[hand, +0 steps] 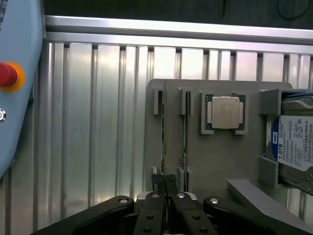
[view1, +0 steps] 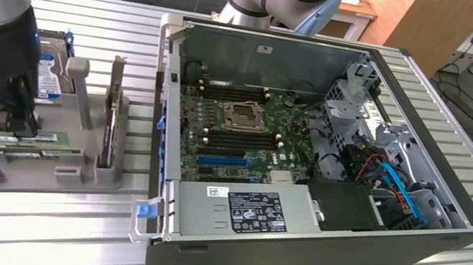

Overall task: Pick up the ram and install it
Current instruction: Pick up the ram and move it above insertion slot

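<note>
Of two green ram sticks, one stands on edge in a slot of a grey holder (view1: pixel 34 173) and the other is held up in my gripper. My gripper (view1: pixel 2 123) is closed over the middle of the raised ram (view1: pixel 48 140) at the exterior view's left. In the wrist view this ram (hand: pixel 165 132) is a thin edge-on line that runs straight into my gripper (hand: pixel 165 180). The black fingertips (hand: pixel 157 179) are pressed together on it, so the gripper is shut on the ram, which is already out of its slot. The second ram (hand: pixel 185 137) stands one slot over, also seen in the exterior view (view1: pixel 42 156).
The open computer case (view1: pixel 292 259) fills the exterior view's right, with the green motherboard (view1: pixel 237 129) inside. The holder (hand: pixel 215 161) also carries a processor chip (hand: pixel 225 112), a blue-labelled hard drive (hand: pixel 296 142) and an upright card (view1: pixel 110 117). A red button (hand: pixel 7 75) sits on a pale blue panel.
</note>
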